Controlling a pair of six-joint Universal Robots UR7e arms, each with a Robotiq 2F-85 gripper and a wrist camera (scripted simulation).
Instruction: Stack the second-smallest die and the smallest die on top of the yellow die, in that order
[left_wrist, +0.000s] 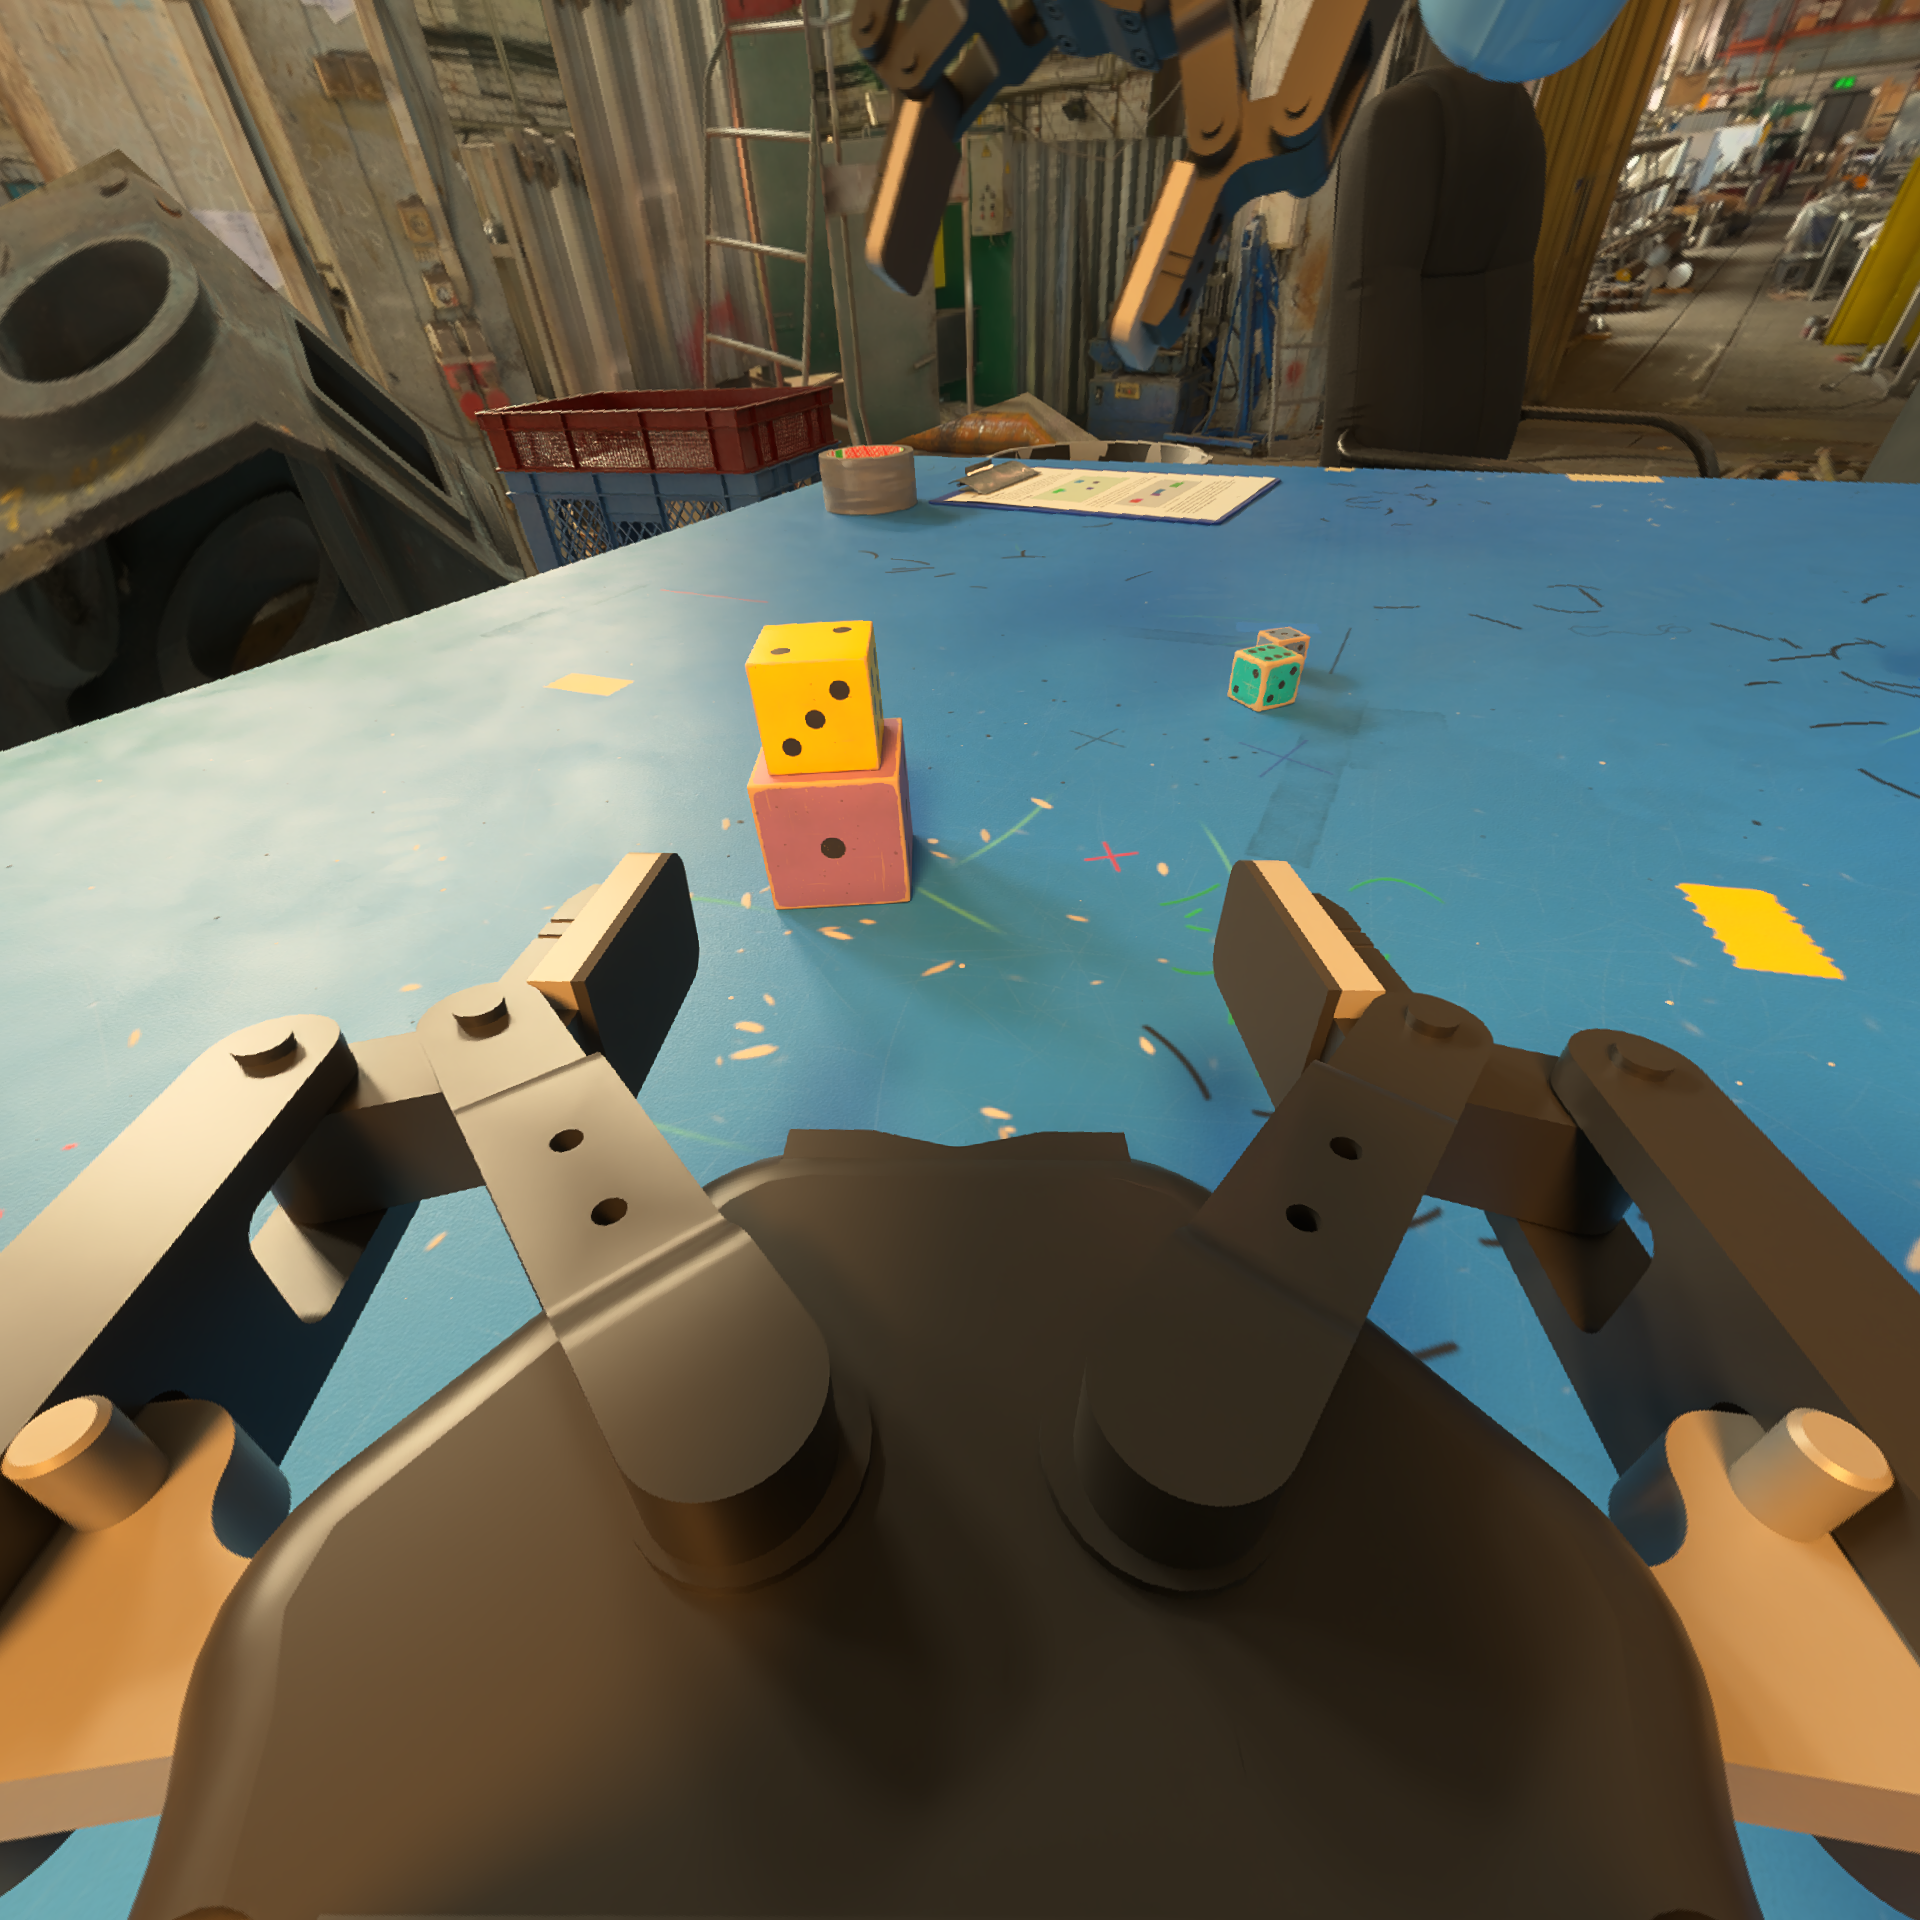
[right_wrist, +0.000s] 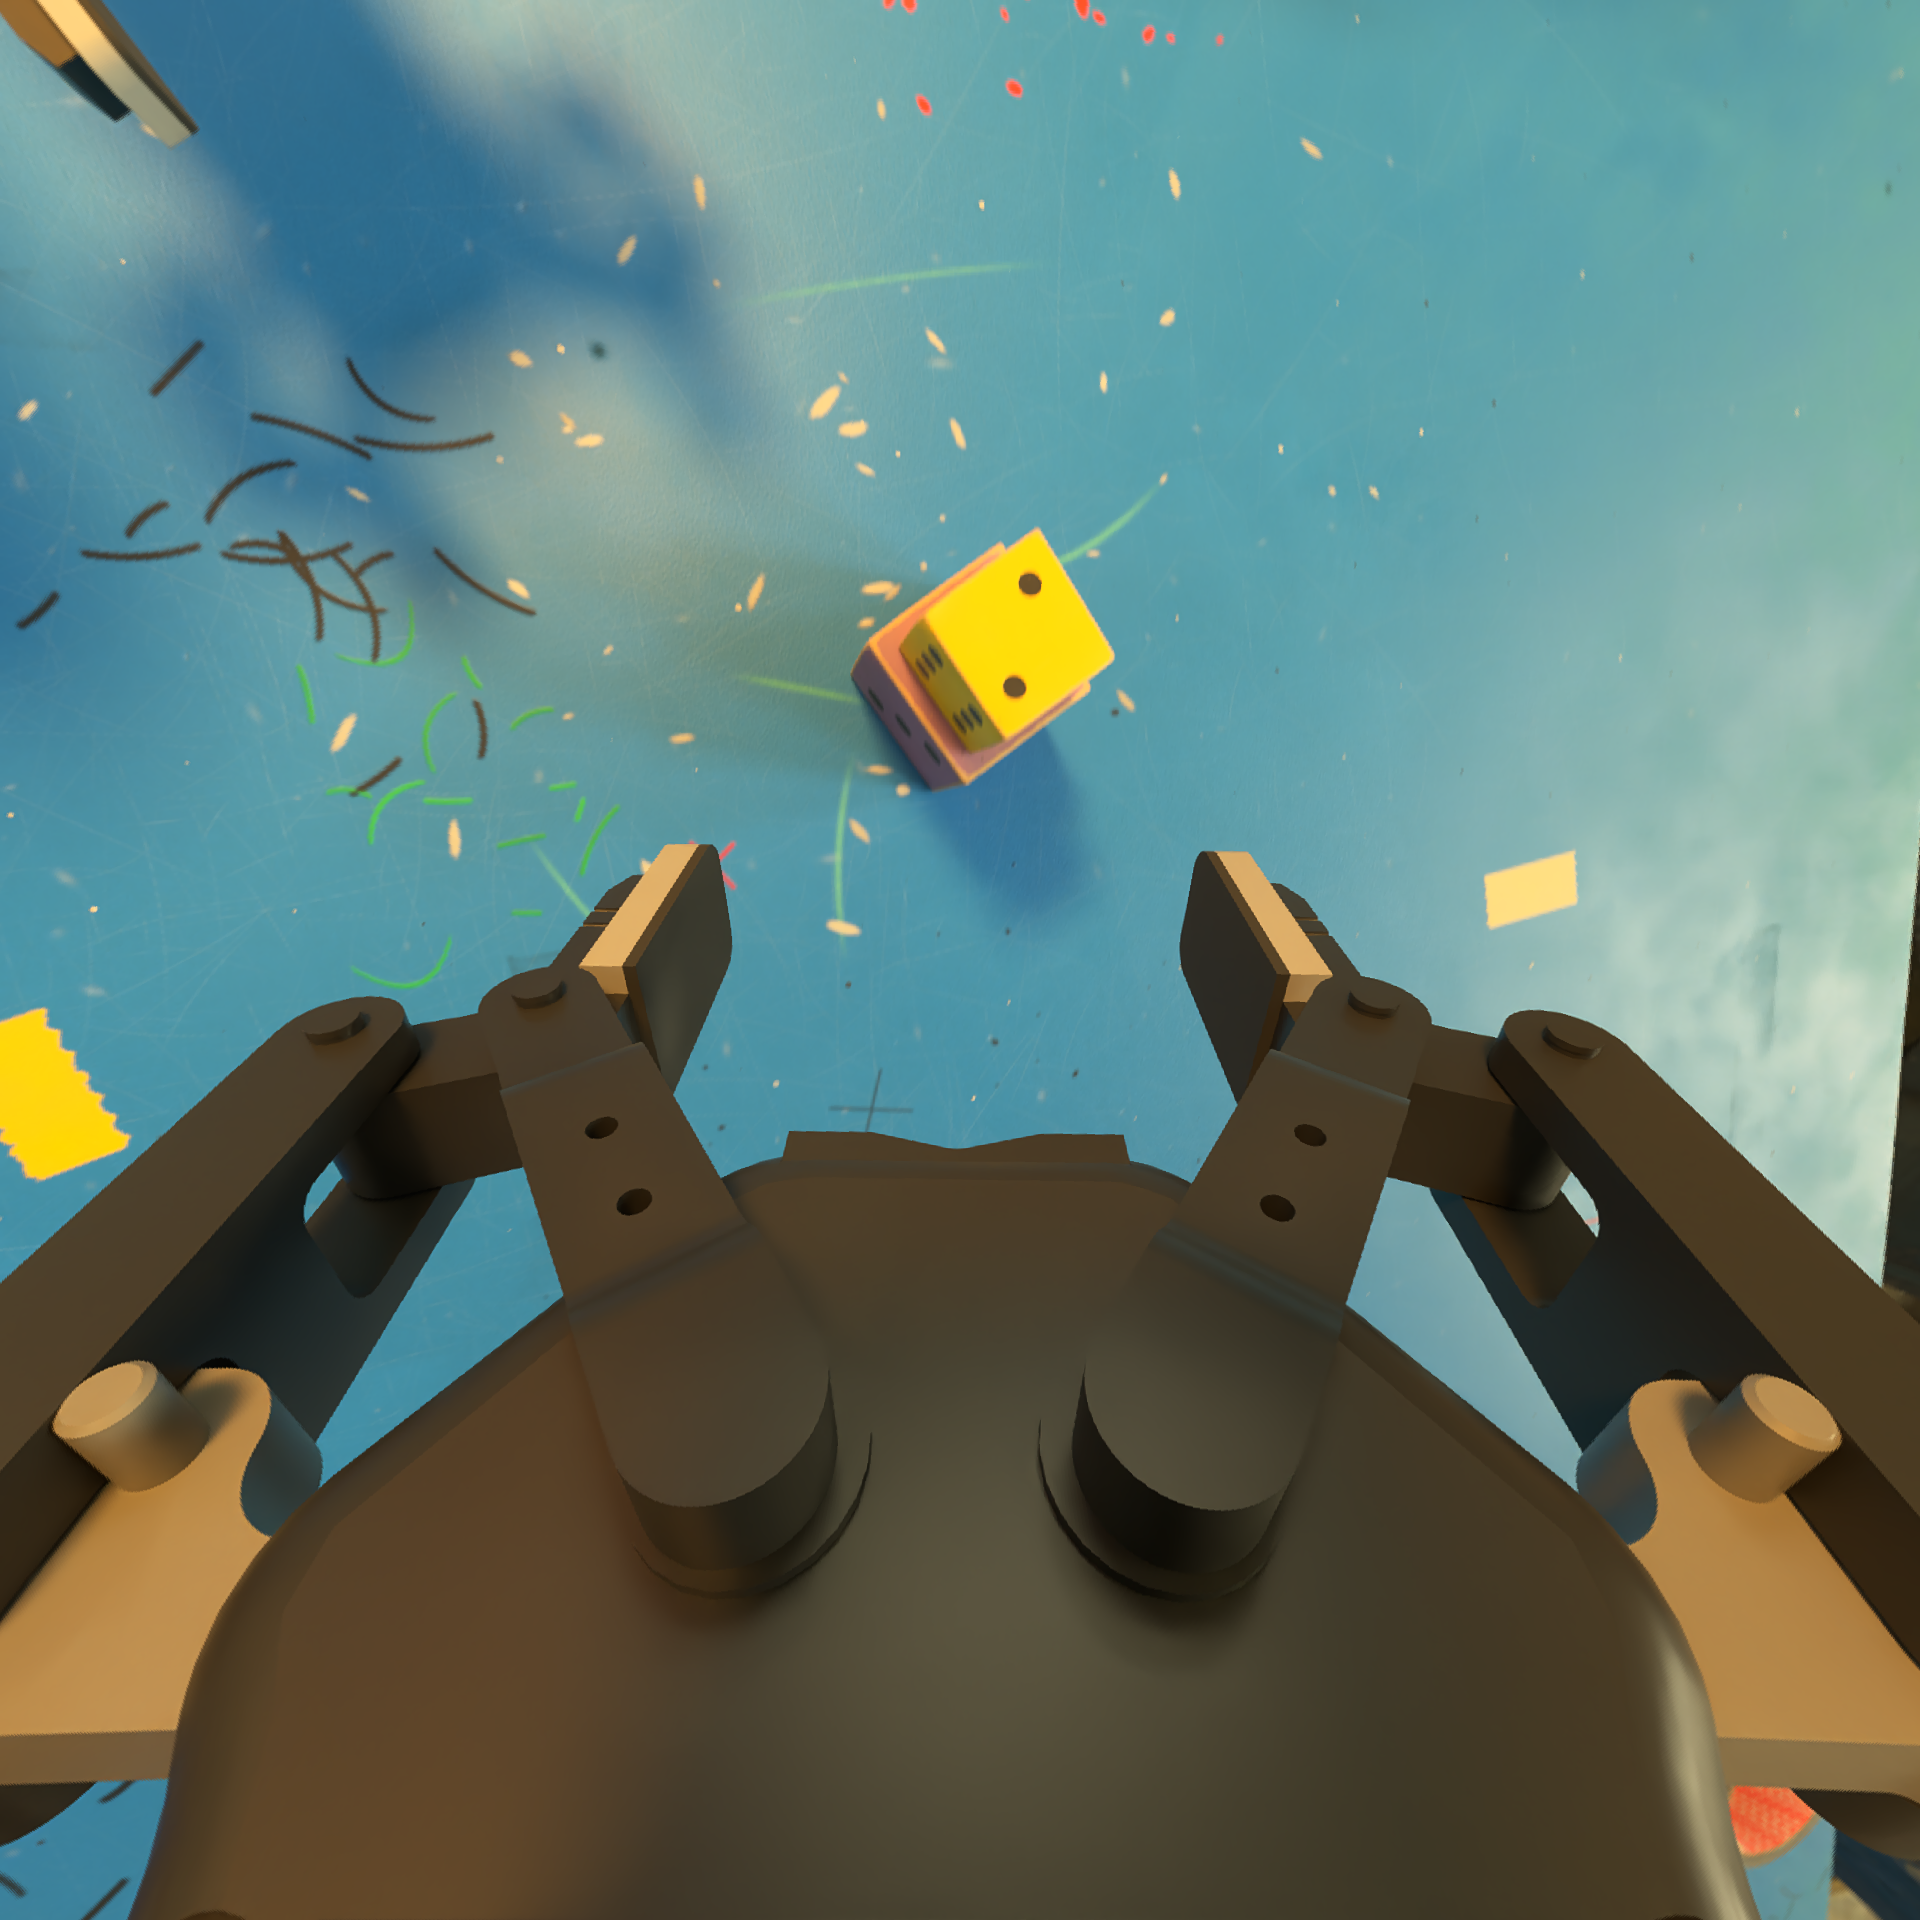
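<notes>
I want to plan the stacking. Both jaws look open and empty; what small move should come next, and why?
Probably send the right gripper toward the teal die. It seems second-smallest, beside the smaller grey die, and goes first. The yellow die already sits on the pink die, top free.

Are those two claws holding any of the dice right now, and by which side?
No, nothing is held. The left gripper and the right gripper are both open and empty. The yellow die sits untouched on the pink die.
</notes>
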